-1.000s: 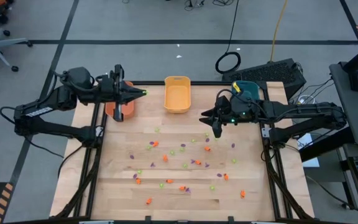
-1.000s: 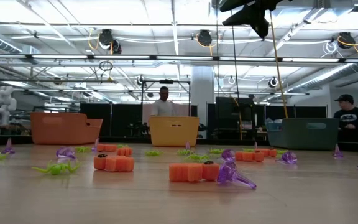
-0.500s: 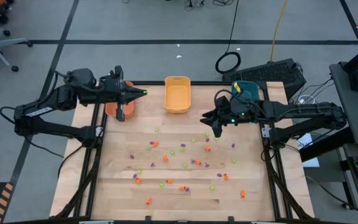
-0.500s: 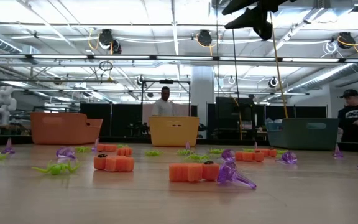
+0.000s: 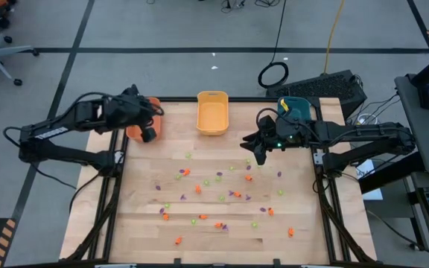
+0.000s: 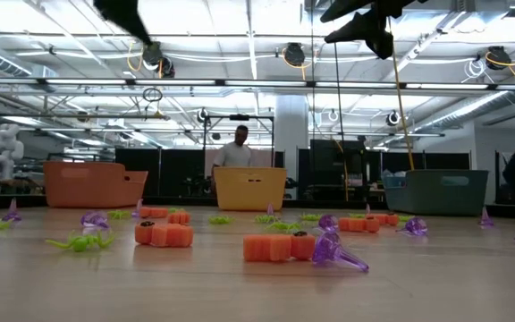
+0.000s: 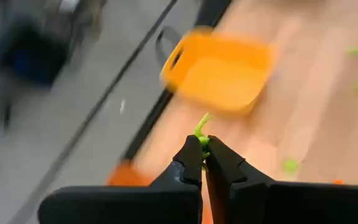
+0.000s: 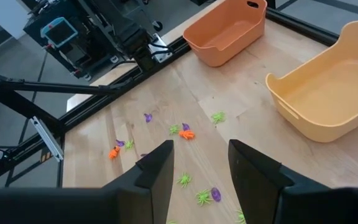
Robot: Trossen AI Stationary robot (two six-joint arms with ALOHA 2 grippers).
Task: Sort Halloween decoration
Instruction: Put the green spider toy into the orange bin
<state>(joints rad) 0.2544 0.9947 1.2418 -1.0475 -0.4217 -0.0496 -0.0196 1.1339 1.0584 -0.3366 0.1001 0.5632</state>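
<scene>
we see left gripper (image 7: 202, 155) pinching green trinket (image 7: 202, 129) near orange bin (image 5: 142, 119); right gripper (image 8: 199, 163) open above tabletop (image 5: 222, 231) trinkets; no writing legible.

- A pale wooden plank table (image 5: 222, 231) with a dark metal frame carries everything.
- Three oblong plastic bins stand along its far edge: an orange bin (image 5: 135, 132) on the left (partly hidden in the high view), a yellow bin (image 5: 212, 113) in the middle, a teal bin (image 5: 295, 106) on the right.
- Dozens of tiny orange, light green and purple trinkets (image 5: 222, 197) lie scattered across the middle and near part, well apart from the bins.
</scene>
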